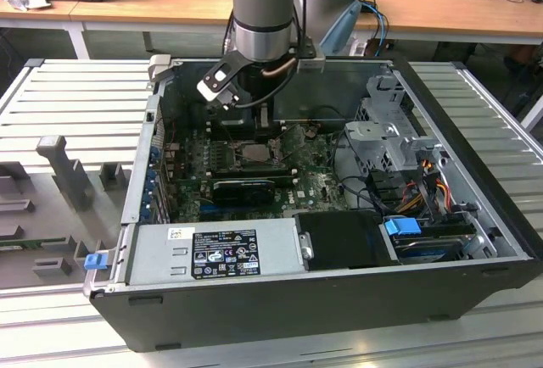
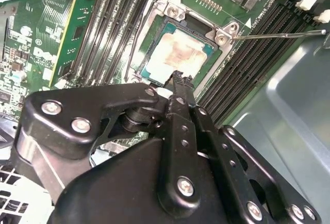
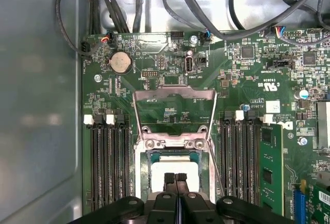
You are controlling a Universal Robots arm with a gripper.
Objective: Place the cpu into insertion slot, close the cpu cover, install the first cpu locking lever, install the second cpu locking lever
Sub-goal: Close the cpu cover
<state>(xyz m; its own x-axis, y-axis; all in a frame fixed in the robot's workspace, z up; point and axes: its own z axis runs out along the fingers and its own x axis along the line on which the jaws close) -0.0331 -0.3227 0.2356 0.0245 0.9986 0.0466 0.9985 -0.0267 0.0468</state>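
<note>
Your end effector point(image 3: 175, 179) has its two fingertips pressed together with nothing between them, and in both wrist views it hangs right over the cpu point(image 3: 172, 164), close enough that you cannot tell whether it touches the chip. The closed tips read as a single narrow point, which suits nudging or pressing a small flat part better than grasping it. The cpu lies flat and square inside the insertion slot point(image 2: 198, 27), its pale face up, so the placing step looks done. Just beyond the slot, the cpu cover point(image 3: 174, 95) stands swung up on its hinge, with the green motherboard point(image 3: 154, 69) showing through its window. Judged from that, the cover is not yet closed, and it sits back like this to leave the socket open from above. In the second wrist view a thin locking lever point(image 2: 278, 34) juts away from the socket corner over the memory slots point(image 2: 258, 48), apparently unlatched, as it must be while the cover is up. In the exterior view the arm point(image 1: 263, 12) reaches straight down into the open computer case point(image 1: 339, 300), which lies on its side so the board faces upward.
</note>
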